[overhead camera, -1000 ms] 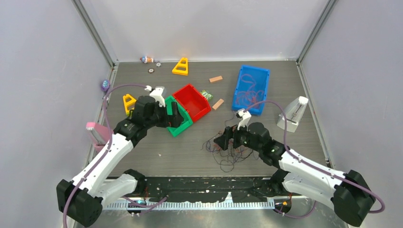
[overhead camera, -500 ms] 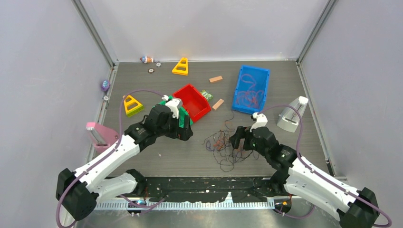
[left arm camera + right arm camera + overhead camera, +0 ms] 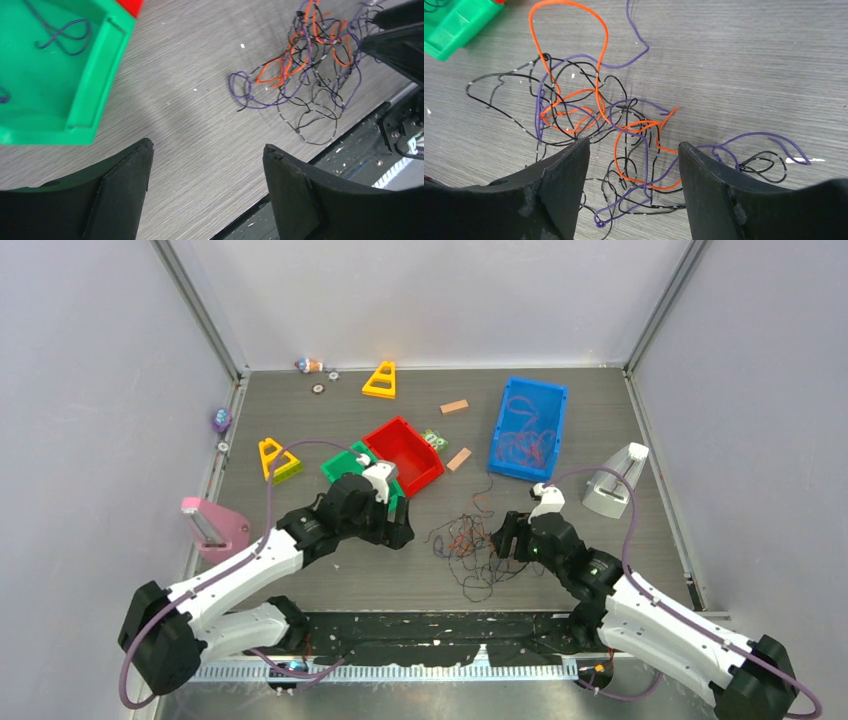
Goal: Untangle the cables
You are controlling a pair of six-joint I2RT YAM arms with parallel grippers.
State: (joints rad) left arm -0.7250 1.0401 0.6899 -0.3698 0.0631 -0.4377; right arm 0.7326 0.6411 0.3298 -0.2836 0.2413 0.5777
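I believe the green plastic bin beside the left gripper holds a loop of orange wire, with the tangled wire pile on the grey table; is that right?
Not quite: the wire loop in the green plastic bin is purple, not orange; the left wrist view shows it. The rest stands: left gripper beside it, tangled wire pile on the grey table.

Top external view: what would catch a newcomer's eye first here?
A knot of orange, purple and black cables lies on the table, toward its near edge. Behind it stand bright bins: a blue bin holding more thin cables, a red bin, and a green bin beside it.
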